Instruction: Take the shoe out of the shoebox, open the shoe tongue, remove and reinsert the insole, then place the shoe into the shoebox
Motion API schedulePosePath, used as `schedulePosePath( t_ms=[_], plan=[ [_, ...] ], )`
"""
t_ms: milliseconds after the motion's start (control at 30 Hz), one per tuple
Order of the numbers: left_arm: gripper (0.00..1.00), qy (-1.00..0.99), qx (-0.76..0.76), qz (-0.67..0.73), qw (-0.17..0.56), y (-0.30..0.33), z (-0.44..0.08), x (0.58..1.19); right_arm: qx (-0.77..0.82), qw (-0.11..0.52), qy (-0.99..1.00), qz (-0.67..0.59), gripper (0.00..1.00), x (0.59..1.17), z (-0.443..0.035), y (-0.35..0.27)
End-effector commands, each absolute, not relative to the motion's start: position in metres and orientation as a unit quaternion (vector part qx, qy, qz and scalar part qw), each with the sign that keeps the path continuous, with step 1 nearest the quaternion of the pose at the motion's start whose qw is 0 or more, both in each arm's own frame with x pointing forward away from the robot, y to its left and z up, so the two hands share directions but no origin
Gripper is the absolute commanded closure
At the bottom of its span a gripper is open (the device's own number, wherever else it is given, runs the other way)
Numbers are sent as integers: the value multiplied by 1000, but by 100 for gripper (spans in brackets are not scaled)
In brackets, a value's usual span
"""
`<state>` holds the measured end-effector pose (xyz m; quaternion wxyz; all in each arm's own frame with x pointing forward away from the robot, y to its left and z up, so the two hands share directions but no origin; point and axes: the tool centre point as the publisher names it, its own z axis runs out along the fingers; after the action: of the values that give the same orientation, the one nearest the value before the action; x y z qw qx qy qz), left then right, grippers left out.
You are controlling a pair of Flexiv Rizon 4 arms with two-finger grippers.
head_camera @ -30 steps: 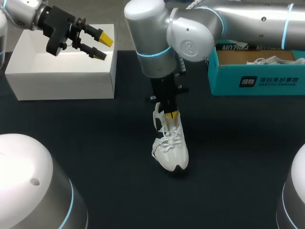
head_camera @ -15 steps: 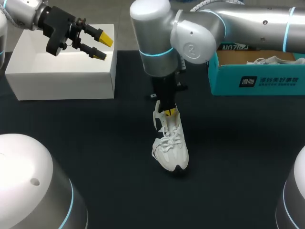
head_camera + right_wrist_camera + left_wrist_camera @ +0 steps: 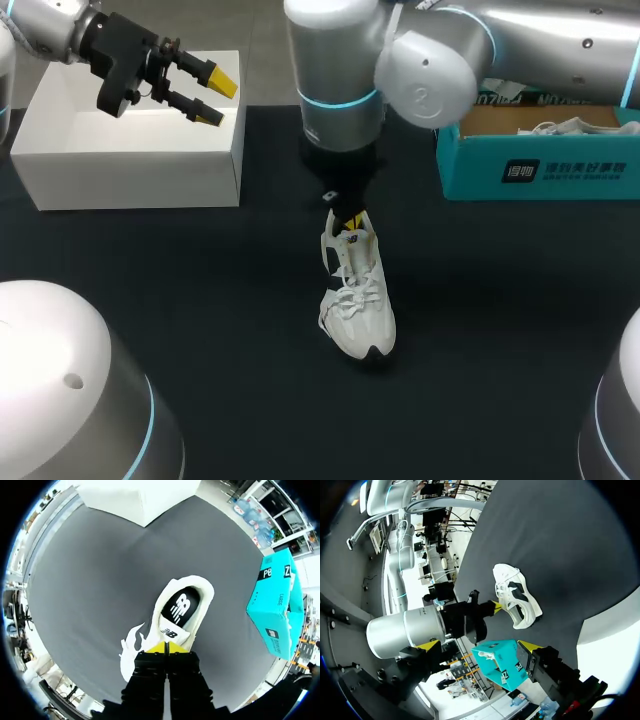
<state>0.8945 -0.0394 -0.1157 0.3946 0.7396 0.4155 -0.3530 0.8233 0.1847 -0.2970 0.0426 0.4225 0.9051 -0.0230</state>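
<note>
A white shoe [image 3: 358, 300] stands on the black table, toe towards the near edge. In the right wrist view its black insole [image 3: 181, 606] shows inside the opening. My right gripper [image 3: 350, 222] hangs over the shoe, its yellow tips pinched together on the upper edge of the tongue [image 3: 169, 633], just ahead of my right gripper [image 3: 167, 648]. The teal shoebox [image 3: 540, 172] sits at the back right. My left gripper [image 3: 217, 98] hovers open and empty over a white box at the back left. From the left wrist view the shoe [image 3: 517, 595] lies well ahead.
The white box [image 3: 130, 160] stands open at the back left, under my left gripper. Something white [image 3: 572, 127] lies inside the teal shoebox. My right arm's big elbow [image 3: 340, 70] hangs above the table's far middle.
My right arm has risen and shifted a little away from the near edge, its tips staying at the tongue's top. The shoe and left arm stayed put.
</note>
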Motion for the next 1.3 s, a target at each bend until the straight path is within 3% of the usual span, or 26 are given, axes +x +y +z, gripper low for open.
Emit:
schedulePosePath(
  t_ms=[33,367,633,1300],
  plan=[
    [0,416,741,-352,393,-39,-115,895,356,27,934,-7,100,824,-298,178],
    [0,416,741,-352,393,-39,-115,895,356,27,934,-7,100,824,-298,178],
    [0,416,741,-352,393,-39,-115,895,235,80,966,68,100,851,-277,162],
    [0,416,741,-352,393,-39,-115,895,129,77,987,52,100,892,-279,170]
  ],
)
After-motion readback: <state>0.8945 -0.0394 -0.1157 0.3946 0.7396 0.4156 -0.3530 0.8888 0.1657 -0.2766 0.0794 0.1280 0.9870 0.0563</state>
